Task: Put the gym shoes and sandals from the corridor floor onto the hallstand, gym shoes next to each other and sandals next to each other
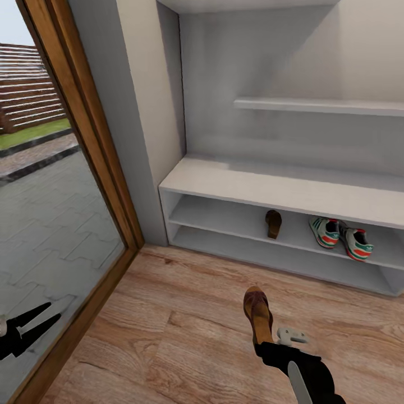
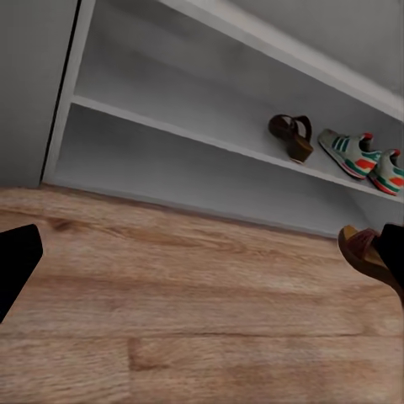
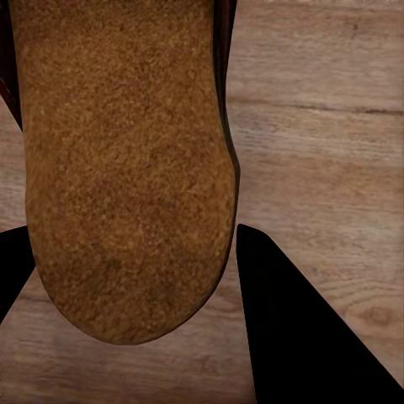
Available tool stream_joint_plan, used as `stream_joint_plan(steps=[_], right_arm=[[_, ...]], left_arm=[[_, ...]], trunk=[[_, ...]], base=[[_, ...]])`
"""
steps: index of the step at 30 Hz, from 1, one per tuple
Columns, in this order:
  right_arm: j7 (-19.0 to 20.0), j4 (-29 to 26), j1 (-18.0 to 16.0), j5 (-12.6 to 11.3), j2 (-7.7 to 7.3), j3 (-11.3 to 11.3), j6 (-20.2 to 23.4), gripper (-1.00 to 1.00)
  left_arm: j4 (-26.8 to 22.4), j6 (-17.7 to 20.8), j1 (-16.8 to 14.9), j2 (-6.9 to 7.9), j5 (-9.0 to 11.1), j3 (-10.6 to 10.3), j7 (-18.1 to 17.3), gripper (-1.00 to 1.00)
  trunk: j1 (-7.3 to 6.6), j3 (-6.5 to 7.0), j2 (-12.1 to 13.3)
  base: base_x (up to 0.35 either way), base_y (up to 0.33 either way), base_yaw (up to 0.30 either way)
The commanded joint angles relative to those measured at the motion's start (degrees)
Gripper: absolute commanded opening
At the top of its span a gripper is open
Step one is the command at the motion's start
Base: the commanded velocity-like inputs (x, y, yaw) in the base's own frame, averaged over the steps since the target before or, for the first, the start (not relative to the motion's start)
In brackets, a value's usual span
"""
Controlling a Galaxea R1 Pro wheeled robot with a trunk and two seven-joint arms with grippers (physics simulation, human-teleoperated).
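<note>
1. No readable writing; the sneakers (image 1: 340,238) carry green side stripes and red heel patches
2. Both cream sneakers sit side by side on the middle shelf of the pale grey rack (image 1: 269,185)
3. One dark brown sandal (image 1: 273,223) stands on that shelf, left of the sneakers and apart from them
4. The right gripper (image 1: 261,340) clamps the heel of the second sandal (image 1: 258,313), held over the wood floor (image 1: 168,336)
5. The left gripper (image 1: 35,321) hangs spread and empty by the glass door (image 1: 50,224)
6. Shelf space left of the sandal is free
</note>
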Motion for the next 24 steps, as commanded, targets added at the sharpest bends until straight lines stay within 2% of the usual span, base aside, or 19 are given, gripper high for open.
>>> stream_joint_plan(steps=[1,8,11,12,13,24], right_arm=[[-0.2,0.0,0.0,-0.2,-0.01,0.0,0.0,-1.0],[-0.3,0.0,0.0,-0.2,0.12,-0.1,0.0,-1.0],[-0.2,0.0,0.0,-0.2,0.04,-0.1,0.0,-1.0],[-0.2,0.0,0.0,-0.2,-0.01,-0.1,0.0,-1.0],[-0.2,0.0,0.0,-0.2,-0.02,-0.1,0.0,-1.0],[-0.3,0.0,0.0,-0.2,0.22,0.0,0.0,-1.0]], left_arm=[[0.0,0.0,0.0,0.0,0.0,-0.2,0.0,1.0],[0.0,0.0,0.0,-0.03,0.1,-0.6,0.0,1.0],[0.0,0.0,0.0,-0.06,0.1,-1.5,0.0,1.0],[0.0,0.0,0.0,-0.08,0.0,-4.5,0.0,1.0],[0.0,0.0,0.0,-0.08,0.0,-5.2,0.0,1.0],[0.1,0.0,0.0,-0.09,0.0,-7.8,0.0,1.0]], trunk=[[0.0,-0.01,0.0],[0.0,-0.02,0.0],[0.0,-0.02,0.0],[0.0,-0.02,0.0],[0.0,-0.02,0.0],[0.0,-0.02,0.0]], base=[[0.007,0.003,0.021],[0.002,0.001,0.005],[0.0,0.0,0.0],[0.0,0.0,0.0],[0.0,0.0,0.0],[0.044,0.024,0.0]])
